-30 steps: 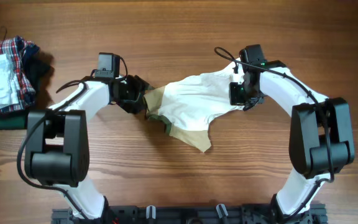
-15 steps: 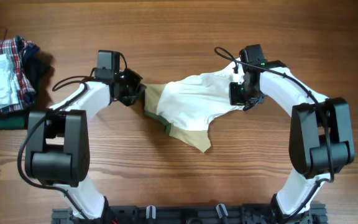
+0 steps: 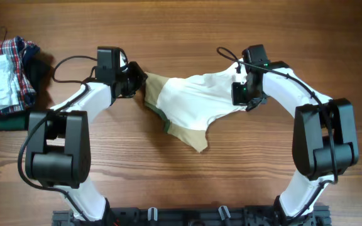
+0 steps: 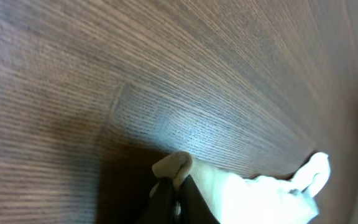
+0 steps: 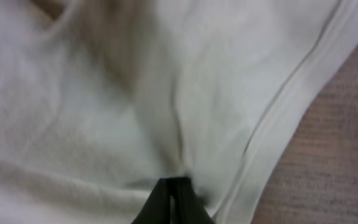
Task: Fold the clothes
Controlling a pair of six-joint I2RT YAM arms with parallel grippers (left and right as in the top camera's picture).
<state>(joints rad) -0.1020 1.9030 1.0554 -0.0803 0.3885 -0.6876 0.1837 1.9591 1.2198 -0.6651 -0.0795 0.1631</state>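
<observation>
Left tool (image 3: 143, 86) pinched tight on the tan, green-trimmed left edge of the clothes (image 3: 193, 107), right tool (image 3: 244, 100) clamped shut on the white fabric at their right side, garment lying spread between them mid-tabletop (image 3: 181, 31).

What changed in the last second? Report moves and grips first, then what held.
The left gripper closed on the tan left corner of the clothes and drew it toward the far edge of the table. The garment's left side and lower tan tip followed, shifting slightly left. The right gripper stayed shut on the white right side, in place. The plaid stack at far left did not move.
</observation>
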